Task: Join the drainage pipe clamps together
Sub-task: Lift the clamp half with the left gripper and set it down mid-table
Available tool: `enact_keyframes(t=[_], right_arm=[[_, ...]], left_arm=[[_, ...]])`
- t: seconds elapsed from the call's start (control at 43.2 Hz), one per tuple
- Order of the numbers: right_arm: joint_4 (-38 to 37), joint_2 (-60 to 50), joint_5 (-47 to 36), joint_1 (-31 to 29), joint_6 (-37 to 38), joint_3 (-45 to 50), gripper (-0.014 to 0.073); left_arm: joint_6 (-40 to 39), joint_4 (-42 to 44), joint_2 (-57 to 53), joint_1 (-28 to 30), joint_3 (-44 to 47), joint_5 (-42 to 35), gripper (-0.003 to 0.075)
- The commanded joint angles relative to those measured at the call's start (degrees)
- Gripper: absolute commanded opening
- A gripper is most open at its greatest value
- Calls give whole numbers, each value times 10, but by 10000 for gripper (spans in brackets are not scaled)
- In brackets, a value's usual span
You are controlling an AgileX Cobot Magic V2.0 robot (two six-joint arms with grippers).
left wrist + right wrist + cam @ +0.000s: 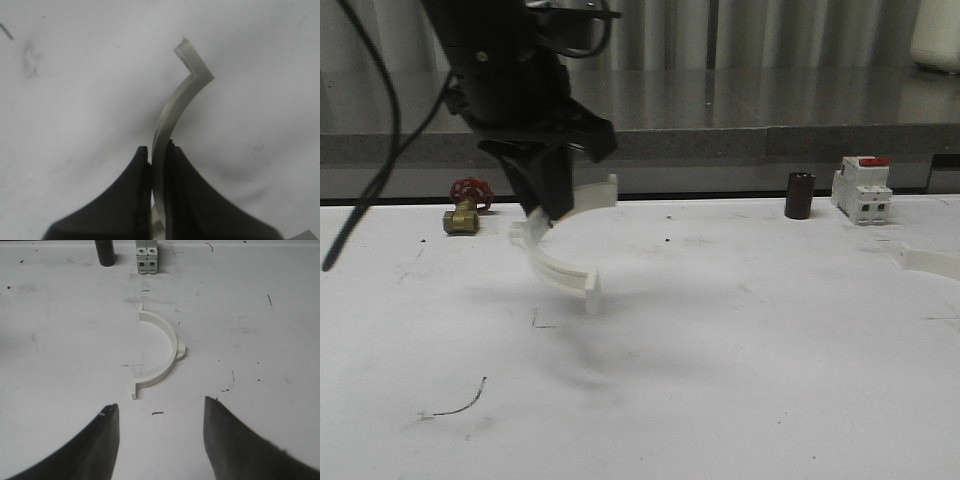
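**Clamp Halves Apart**

Left gripper (548, 212): jaws closed on one white plastic semicircular clamp band (565, 262), lifted above the white desk (720, 380); its upper part is hidden. Right gripper (160, 412): jaws partly open, holding nothing; second white clamp band (159, 352) lies on the desk, cut off in front view. No legible markings.

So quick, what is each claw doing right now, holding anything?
Left gripper: closed on one white clamp half, lifted off the table.
Right gripper: open, holding nothing, with the other clamp half lying on the table ahead of it.
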Motion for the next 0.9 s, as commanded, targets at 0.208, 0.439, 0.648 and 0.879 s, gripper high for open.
enact_keyframes(t=[0.208, 0.439, 0.648, 0.879], right_arm=[[-6, 4, -33, -3, -2, -18, 415], [-6, 4, -33, -3, -2, -18, 415], [-6, 4, -33, -3, -2, -18, 415], [-6, 4, -33, -3, -2, -18, 415]], left_arm=[[-56, -7, 73, -12, -104, 17, -20], [-56, -7, 104, -11, -114, 13, -20], [-96, -6, 105, -5, -114, 14, -20], [-96, -5, 106, -5, -114, 20, -20]])
